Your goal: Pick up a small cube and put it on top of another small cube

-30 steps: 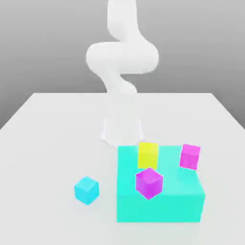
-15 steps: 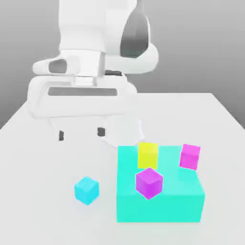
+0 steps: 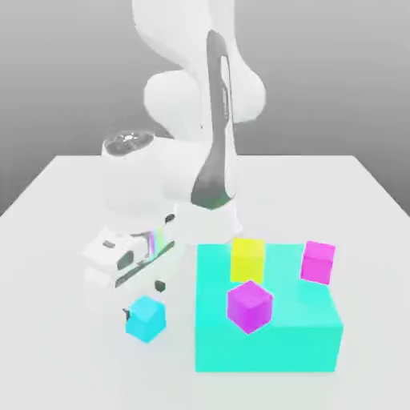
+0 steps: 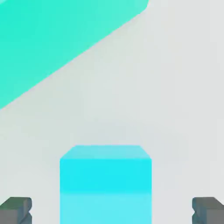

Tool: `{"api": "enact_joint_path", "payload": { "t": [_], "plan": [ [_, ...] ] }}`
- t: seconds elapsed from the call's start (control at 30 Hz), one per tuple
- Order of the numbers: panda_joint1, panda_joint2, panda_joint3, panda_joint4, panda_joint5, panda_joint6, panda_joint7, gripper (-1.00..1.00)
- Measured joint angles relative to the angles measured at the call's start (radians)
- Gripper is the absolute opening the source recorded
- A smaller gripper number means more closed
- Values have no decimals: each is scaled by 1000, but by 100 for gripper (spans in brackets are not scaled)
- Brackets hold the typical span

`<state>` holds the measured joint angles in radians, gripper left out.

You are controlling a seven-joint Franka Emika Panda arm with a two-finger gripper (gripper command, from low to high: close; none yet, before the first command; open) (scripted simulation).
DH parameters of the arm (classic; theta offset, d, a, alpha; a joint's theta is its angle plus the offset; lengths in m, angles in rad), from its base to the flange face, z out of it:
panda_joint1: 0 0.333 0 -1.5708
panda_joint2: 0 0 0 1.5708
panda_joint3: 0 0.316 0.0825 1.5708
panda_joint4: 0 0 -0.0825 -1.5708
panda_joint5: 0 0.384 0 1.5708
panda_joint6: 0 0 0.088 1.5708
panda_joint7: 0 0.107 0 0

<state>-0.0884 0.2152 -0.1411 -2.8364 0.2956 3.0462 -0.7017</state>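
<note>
Cyan cube [image 4: 105, 183] between open claw [image 4: 111, 210] fingertips.

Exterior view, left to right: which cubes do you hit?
Sky-blue cube on the table → yellow cube and purple cube, about level with each other on the turquoise block → pink cube.

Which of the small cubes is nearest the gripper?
The sky-blue cube, alone on the table right under the open gripper; the yellow and two magenta cubes sit on the turquoise block.
</note>
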Motion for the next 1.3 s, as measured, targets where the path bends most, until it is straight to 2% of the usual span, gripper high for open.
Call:
{"api": "enact_joint_path", "payload": {
  "t": [0.03, 0.23, 0.3, 0.4, 0.5, 0.57, 0.67, 1.03, 1.17, 1.2, 1.3],
  "plan": [
    [-40, 34, 46, 7, 26, 28, -21, -100],
    [-62, 51, 70, 11, 35, 39, -28, -100],
    [-32, 19, 34, 4, 11, 14, -9, -100],
    [33, -79, -63, -19, -118, -61, 88, -100],
    [25, -189, -97, -41, -263, -146, 192, -100],
    [5, -240, -73, -26, -306, -210, 266, -100],
    [69, -294, -23, 23, -323, -312, 381, -100],
    [194, -461, 168, 221, -281, -678, 758, -100],
    [203, -372, 184, 199, -279, -568, 787, -100],
    [202, -347, 185, 191, -282, -534, 789, 100],
    [202, -347, 185, 191, -282, -534, 789, 100]
  ]
}}
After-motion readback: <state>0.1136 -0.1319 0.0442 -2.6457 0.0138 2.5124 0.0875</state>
